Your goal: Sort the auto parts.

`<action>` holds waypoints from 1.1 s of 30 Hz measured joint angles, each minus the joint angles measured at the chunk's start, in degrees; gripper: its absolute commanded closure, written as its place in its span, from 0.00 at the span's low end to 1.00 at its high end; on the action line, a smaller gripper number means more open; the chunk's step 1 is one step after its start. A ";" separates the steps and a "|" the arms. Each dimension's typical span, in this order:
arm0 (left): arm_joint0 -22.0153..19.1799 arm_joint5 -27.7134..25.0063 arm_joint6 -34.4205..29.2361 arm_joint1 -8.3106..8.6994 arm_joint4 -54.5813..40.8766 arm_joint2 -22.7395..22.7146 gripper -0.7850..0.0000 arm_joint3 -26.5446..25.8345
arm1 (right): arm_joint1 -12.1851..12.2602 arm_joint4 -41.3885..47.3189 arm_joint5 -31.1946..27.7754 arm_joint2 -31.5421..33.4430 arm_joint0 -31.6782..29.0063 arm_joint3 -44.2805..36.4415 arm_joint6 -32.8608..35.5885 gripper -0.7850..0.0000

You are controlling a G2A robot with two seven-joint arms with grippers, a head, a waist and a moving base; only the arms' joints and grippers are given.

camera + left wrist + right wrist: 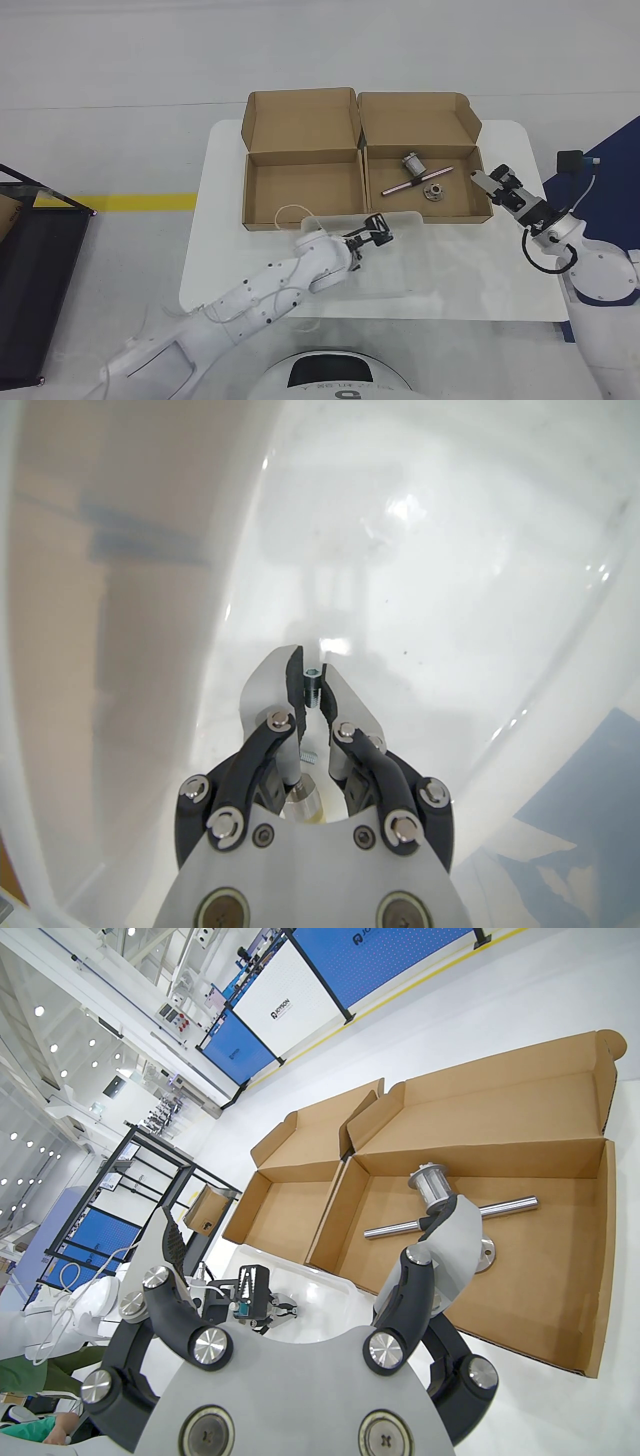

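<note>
steel bolt point(311, 689) pinched in left end effector point(312, 670); right end effector point(493, 178) wide, half-hiding flange point(485, 1254).

Left hand point(313, 682) clamped, right hand point(309, 1209) splayed.

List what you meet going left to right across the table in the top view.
First the left cardboard box → left hand gripping a bolt → ribbed metal spool → round flange → open right hand.

Tight quarters
Bin point(235, 565) walls hem the left gripper point(311, 672) and screw point(311, 694); rod point(415, 180), roller point(411, 161), flange point(433, 191) clutter the right box point(450, 216).
</note>
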 measured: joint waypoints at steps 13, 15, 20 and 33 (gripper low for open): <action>16.73 -22.76 18.52 7.65 -30.90 -28.29 1.00 -11.63 | 0.00 0.00 0.00 0.00 0.00 0.00 0.00 0.00; 17.78 -26.68 17.90 8.38 -38.69 -32.04 1.00 -10.28 | 0.00 0.00 0.00 0.00 0.00 0.00 0.00 0.00; 18.95 -29.33 16.66 9.40 -50.11 -36.38 1.00 -8.51 | 0.00 0.00 0.00 0.00 0.00 0.00 0.00 0.00; 19.08 -29.28 16.53 9.43 -50.45 -36.38 1.00 -8.54 | 0.00 0.00 0.00 0.00 0.00 0.00 0.00 0.00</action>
